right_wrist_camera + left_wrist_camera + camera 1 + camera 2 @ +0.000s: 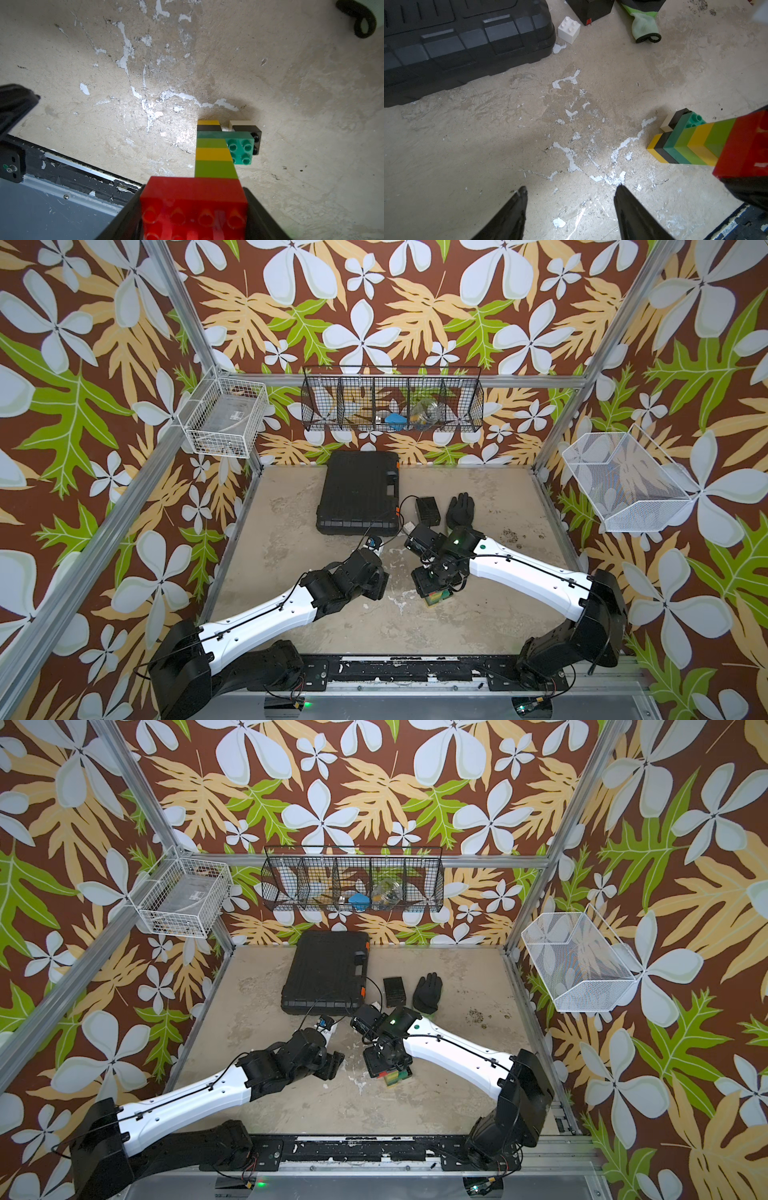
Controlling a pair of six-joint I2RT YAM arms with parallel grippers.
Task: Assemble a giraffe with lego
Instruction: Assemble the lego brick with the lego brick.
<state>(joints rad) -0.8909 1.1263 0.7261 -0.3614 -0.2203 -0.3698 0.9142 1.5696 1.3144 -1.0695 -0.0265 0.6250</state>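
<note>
The giraffe point(216, 153) stands upright on the floor: yellow-black and white-black legs, dark green body, and a lime-yellow-lime neck. A long red brick point(193, 203) sits on top of the neck. My right gripper point(194, 188) is shut on that red brick from above, one finger on each short end. In both top views only the figure's lower part point(438, 598) point(395, 1078) shows under the right wrist. My left gripper point(571, 187) hangs open and empty over bare floor, to the left of the giraffe point(691, 143). A loose white lego brick point(569, 29) lies beside the black case.
A large black case point(359, 493) lies at the back of the floor. A small black box point(428, 510) and a black glove point(459, 510) lie to its right. Wire baskets point(392, 400) hang on the walls. The floor between the arms is scuffed and bare.
</note>
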